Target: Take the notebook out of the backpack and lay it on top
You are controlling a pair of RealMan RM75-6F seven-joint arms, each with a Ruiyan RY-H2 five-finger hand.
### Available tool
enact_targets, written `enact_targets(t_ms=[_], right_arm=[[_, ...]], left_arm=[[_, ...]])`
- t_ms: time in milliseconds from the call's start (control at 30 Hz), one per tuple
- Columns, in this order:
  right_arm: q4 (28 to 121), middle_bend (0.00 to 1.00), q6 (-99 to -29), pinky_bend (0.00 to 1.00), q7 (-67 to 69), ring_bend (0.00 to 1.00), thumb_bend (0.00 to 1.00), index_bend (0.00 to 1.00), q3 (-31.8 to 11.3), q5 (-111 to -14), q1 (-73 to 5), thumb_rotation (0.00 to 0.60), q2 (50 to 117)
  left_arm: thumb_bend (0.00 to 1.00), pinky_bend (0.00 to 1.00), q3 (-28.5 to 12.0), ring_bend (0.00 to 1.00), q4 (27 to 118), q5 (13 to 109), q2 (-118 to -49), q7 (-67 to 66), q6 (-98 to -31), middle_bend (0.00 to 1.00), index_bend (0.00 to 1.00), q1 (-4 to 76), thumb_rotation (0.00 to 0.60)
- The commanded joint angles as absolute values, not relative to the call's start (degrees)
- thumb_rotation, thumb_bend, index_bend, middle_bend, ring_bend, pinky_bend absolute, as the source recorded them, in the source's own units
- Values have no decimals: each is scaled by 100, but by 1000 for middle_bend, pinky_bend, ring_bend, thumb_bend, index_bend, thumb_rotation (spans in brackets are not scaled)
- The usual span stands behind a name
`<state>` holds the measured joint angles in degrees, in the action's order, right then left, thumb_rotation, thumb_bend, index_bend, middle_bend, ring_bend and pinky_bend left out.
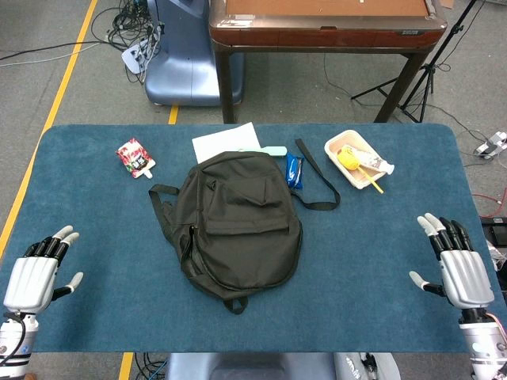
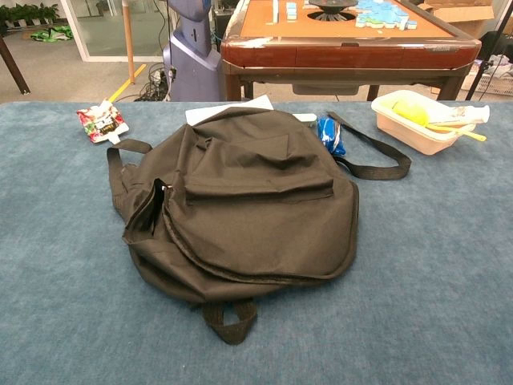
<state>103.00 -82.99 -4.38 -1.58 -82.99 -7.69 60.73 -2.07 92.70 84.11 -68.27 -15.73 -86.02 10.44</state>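
Note:
A black backpack [image 1: 238, 226] lies flat in the middle of the blue table, also filling the chest view as the backpack [image 2: 240, 212]. Its side zipper gapes open on the left [image 2: 148, 212]. No notebook shows; the inside of the bag is dark. My left hand [image 1: 36, 273] hovers at the near left edge with fingers apart, holding nothing. My right hand [image 1: 455, 265] is held above the table at the near right edge, fingers spread and empty. Both hands are well clear of the bag and absent from the chest view.
A white sheet [image 1: 226, 142] pokes out behind the backpack. A red snack packet [image 1: 135, 157] lies far left, a blue packet [image 1: 294, 170] beside the strap [image 1: 317, 178], and a white tray [image 1: 352, 162] with yellow items far right. A wooden table [image 1: 325, 24] stands beyond.

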Motion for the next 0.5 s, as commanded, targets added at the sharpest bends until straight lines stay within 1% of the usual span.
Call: enact_targets(t_ms=[33,233,333,500], right_arm=[[10294,69,-8137,39,-432,0,166,0,-151,-8377,-855,600,6095],[10397,73,-7665,39,-480,0,166,0,-114,-8682,-1161,600,6144],[10461,74,-7300,39,-507,0,167,0,-120,-8818,-1416,600,6238],[10459,74,-6492,39,-520,0,166,0,-171,-8866,-1954,600,6554]], left_arm=[[205,271,-225,219,9289,8407,-6845,-1608,-8565,173,210,1056,600],[205,271,-263,219,9330,8448,-6834,-1637,-8603,173,210,1034,600],[205,271,-274,219,9358,8461,-6819,-1636,-8617,173,210,1017,600],[205,271,-283,219,9421,8494,-6770,-1654,-8637,173,210,990,600]])
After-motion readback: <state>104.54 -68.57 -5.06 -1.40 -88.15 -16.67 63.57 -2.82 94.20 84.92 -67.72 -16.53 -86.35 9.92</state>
